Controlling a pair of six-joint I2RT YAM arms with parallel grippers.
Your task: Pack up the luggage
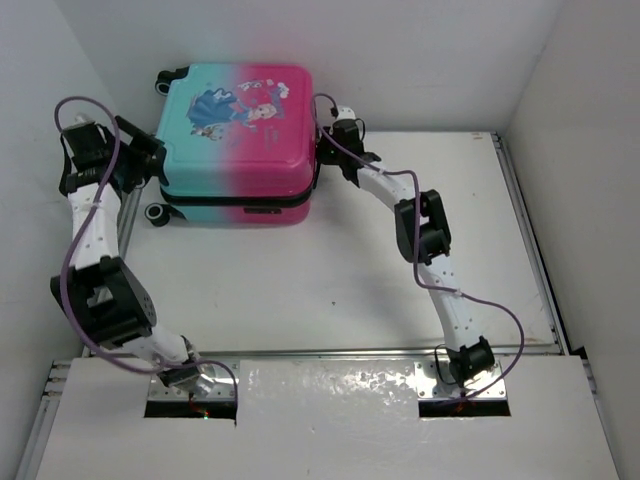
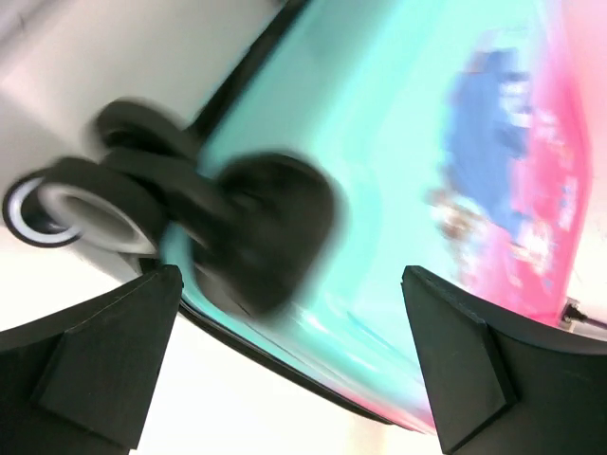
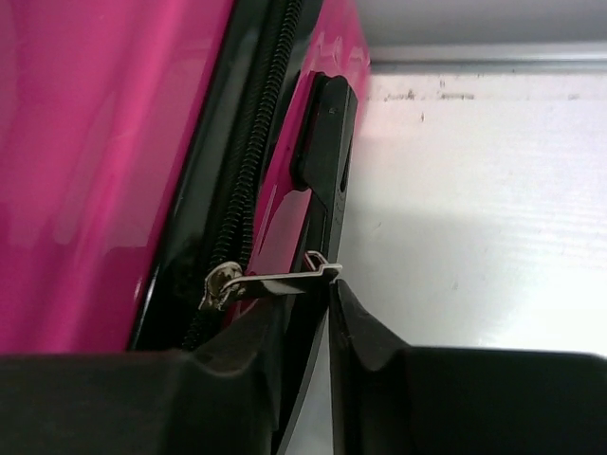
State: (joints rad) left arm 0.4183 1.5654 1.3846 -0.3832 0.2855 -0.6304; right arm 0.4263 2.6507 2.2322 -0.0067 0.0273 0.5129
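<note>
Luggage (image 1: 235, 135) lay shut and flat at the far end of the white table (image 1: 330, 290), near the white back wall (image 1: 400, 50). The left gripper (image 2: 289, 280) reached to its wheel (image 2: 85, 204) end, jaws wide apart. The right gripper (image 3: 327, 308) sat at the pink side, jaws narrow, tips at the zipper pull (image 3: 285, 282); whether they pinched it was unclear.

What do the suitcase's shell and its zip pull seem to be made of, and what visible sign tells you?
Pink-to-teal hard-shell suitcase: probably moulded plastic, glossy; it shows soft reflections and a smooth printed surface. Small silver zip pull: looks like metal, thin, flat and shiny.
</note>
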